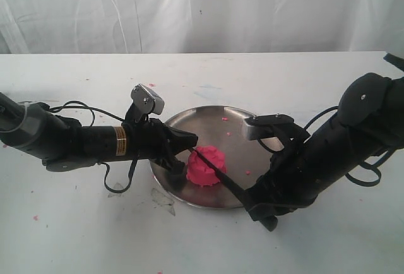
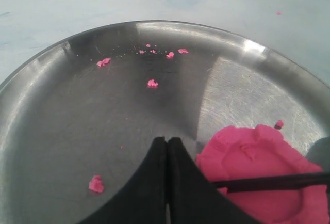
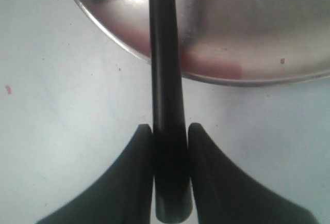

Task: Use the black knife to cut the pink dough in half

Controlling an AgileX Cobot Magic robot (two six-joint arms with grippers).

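Crossing scalloped pink dough (image 1: 201,173), black knife (image 1: 228,184)

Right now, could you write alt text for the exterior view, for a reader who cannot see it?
The right tool holds the black knife with its blade across the top of the pink dough, which sits in a steel plate on a white table. The left tool, shut, is close beside the dough.

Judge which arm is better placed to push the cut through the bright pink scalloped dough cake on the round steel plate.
Right. The right gripper is shut on the slim black knife, whose blade lies across the pink dough. The left gripper is shut and empty beside it.
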